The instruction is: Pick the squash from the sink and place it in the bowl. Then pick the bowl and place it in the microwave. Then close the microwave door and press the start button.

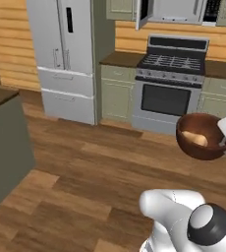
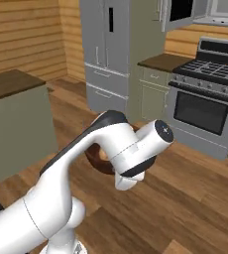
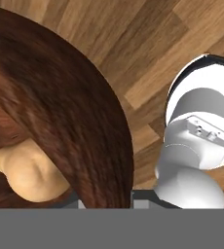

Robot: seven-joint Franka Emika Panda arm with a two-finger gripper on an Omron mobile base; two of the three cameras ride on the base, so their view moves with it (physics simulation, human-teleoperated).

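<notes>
Gripper (image 3: 106, 200) clenched on rim of bowl (image 1: 202, 137), held aloft before the stove (image 1: 170, 81); squash (image 1: 195, 139) lies inside bowl

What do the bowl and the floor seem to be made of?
The bowl looks like glazed ceramic or polished wood: glossy reddish-brown with darker streaks in the hand view; which one is unclear. The floor looks like wooden planks: brown boards with grain and visible seams.

The two base views are looking forward and down across the wooden floor (image 1: 85, 182), from left and right behind the arm, both sharing the stove (image 1: 170, 83) and fridge (image 1: 66, 59). The hand view is looking very near into the bowl (image 3: 60, 107).
</notes>
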